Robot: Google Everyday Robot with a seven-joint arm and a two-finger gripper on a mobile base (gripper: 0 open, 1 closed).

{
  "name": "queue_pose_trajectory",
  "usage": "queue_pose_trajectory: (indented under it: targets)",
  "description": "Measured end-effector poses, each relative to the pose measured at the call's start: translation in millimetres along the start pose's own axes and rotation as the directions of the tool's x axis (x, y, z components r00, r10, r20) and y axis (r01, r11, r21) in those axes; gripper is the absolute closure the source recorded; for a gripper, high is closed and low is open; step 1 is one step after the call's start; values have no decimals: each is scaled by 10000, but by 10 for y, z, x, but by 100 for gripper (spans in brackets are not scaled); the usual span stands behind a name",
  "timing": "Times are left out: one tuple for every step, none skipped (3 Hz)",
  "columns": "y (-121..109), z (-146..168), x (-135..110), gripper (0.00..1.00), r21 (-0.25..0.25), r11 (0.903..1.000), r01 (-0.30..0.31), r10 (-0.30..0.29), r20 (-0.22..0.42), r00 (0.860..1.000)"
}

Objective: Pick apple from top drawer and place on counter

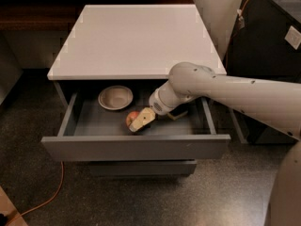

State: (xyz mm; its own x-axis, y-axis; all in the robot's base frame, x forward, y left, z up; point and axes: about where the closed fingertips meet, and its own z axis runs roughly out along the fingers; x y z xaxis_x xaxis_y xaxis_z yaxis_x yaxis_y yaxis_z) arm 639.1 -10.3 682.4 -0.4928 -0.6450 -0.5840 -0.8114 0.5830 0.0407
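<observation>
The top drawer (pixel 136 147) is pulled open and shows its dark grey interior. The apple (pixel 131 118), red with a yellowish patch, lies in the drawer near its front middle. My gripper (pixel 141 121) reaches down into the drawer from the right and sits right against the apple, covering its right side. The apple rests on the drawer floor. The white counter (pixel 136 36) lies above the drawer, behind my arm.
A beige bowl (pixel 115 97) sits in the drawer at the back left. A small object (pixel 178 113) lies partly hidden behind my wrist. A dark cabinet (pixel 273 41) stands at the right. An orange cable (pixel 51 197) runs across the floor at the left.
</observation>
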Motion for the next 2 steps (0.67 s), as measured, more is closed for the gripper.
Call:
queue_pose_trajectory:
  targets:
    - [-56, 203, -1, 0, 198, 9995, -248, 252, -163, 9996]
    - [-148, 440, -2, 0, 252, 9980, -576, 582, -266, 9980]
